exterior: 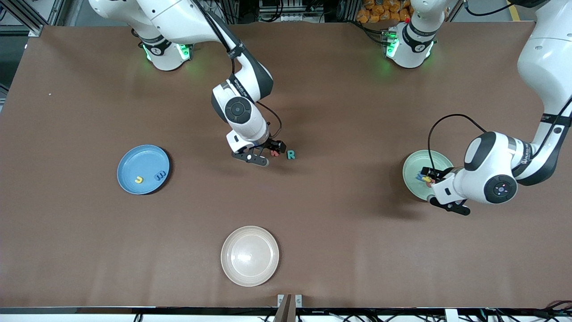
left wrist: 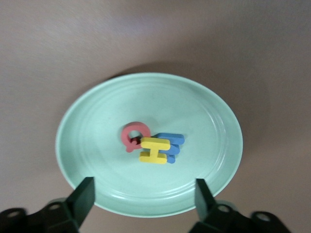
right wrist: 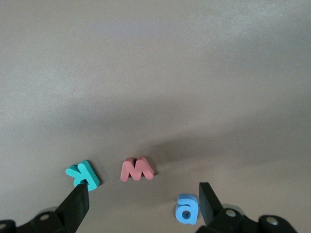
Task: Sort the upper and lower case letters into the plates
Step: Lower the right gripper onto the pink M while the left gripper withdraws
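Note:
In the left wrist view, the mint green plate (left wrist: 97, 116) holds a red Q (left wrist: 135, 136), a yellow H (left wrist: 154, 150) and a blue letter (left wrist: 172, 141) partly under the H. My left gripper (left wrist: 144, 199) hangs open over that plate (exterior: 413, 163), nothing between its fingers. My right gripper (right wrist: 142, 206) is open low over the table's middle, above a teal letter (right wrist: 82, 174), a red M (right wrist: 136, 169) and a blue a (right wrist: 187, 209). The light blue plate (exterior: 138, 161) holds a yellow letter (exterior: 139, 180) and a blue letter (exterior: 160, 175).
A cream-beige plate (exterior: 250, 255) sits near the front camera's edge of the table. The teal letter (exterior: 291, 154) and the red letter (exterior: 274, 153) lie beside the right gripper (exterior: 272, 150). The left gripper (exterior: 428, 175) is over the mint plate.

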